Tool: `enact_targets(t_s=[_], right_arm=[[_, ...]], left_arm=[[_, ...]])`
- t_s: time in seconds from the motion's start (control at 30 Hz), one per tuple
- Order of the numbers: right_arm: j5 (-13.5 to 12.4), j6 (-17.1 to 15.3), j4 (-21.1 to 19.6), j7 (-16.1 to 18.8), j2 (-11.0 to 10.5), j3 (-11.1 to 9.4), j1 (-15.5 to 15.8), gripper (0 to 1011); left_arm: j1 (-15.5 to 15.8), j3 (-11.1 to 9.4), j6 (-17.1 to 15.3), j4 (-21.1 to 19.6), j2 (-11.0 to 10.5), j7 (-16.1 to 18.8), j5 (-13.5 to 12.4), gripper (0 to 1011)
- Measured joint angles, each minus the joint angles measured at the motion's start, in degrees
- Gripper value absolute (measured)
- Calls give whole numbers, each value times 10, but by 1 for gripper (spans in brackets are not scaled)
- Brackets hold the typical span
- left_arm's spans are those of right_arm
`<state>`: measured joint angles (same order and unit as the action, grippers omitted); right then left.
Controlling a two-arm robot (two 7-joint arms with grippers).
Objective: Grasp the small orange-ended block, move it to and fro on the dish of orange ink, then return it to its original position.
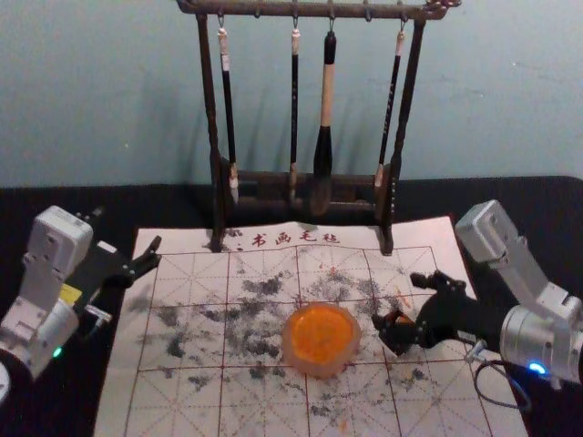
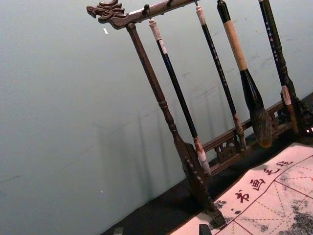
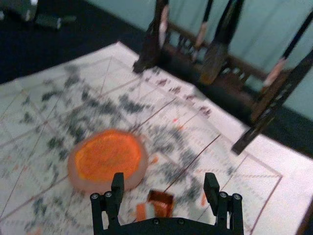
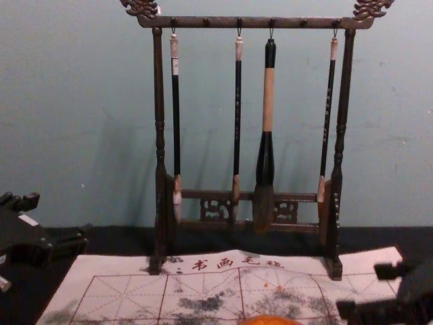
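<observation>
My right gripper (image 1: 397, 300) is open over the right part of the mat, its fingers apart near the small orange-ended block (image 1: 399, 319). In the right wrist view, the block (image 3: 160, 203) lies low between the spread fingertips of the right gripper (image 3: 164, 182), with a visible gap on each side. The dish of orange ink (image 1: 321, 335) rests on the mat to the left of the block. My left gripper (image 1: 126, 229) is parked open at the mat's far left edge; two small tips of the left gripper (image 2: 161, 230) show in its wrist view.
A dark wooden rack (image 4: 160, 135) with several hanging brushes, one a thick brush (image 4: 268, 101), stands at the mat's far edge before the wall. The ink-stained white mat (image 1: 196, 273) lies on a black tabletop (image 1: 547, 205).
</observation>
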<state>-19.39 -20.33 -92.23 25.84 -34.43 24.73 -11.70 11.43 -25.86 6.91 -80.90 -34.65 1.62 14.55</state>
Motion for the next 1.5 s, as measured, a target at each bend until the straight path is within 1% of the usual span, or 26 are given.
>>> enact_targets(t_s=[0.03,0.1,0.2,0.23,0.27,0.3,0.33,0.37,0.4,0.43,0.5,0.6,0.63,0.7,0.8,0.9,1.5], right_arm=[[-1,2,-1,-3,2,-3,1,1002],[-7,15,-8,-23,12,-22,9,1002],[-10,27,-15,-44,20,-40,19,1002],[-10,33,-18,-54,24,-47,23,1002],[-8,45,-23,-77,31,-59,32,1002],[-2,53,-26,-91,36,-66,37,1002],[10,71,-28,-119,44,-77,48,1002],[19,81,-28,-134,48,-80,53,1002],[35,98,-27,-157,54,-86,62,1002],[35,98,-27,-157,54,-86,62,1002],[56,118,-20,-189,63,-93,75,1002],[74,135,-8,-214,72,-98,88,1002],[84,144,0,-228,77,-101,97,1002],[95,155,12,-244,84,-105,108,1002],[103,165,25,-256,93,-110,119,1002],[103,171,40,-261,103,-117,123,1002],[103,169,33,-257,98,-114,120,1002]], left_arm=[[0,0,0,0,0,0,0,1002],[0,0,0,0,0,0,0,1001],[0,0,0,0,0,0,0,1001],[0,0,0,0,0,0,0,1001],[0,0,0,0,0,0,0,1002],[0,0,0,0,0,0,0,1001],[0,0,0,0,0,0,0,1001],[0,0,0,0,0,0,0,1001],[0,0,0,0,0,0,0,1001],[0,0,0,0,0,0,0,1001],[0,0,0,0,0,0,0,1001],[0,0,0,0,0,0,0,1001],[0,0,0,0,0,0,0,1001],[0,0,0,0,0,0,0,1001],[0,0,0,0,0,0,0,1001],[0,0,0,0,0,0,0,1001],[0,0,0,0,0,0,0,1001]])
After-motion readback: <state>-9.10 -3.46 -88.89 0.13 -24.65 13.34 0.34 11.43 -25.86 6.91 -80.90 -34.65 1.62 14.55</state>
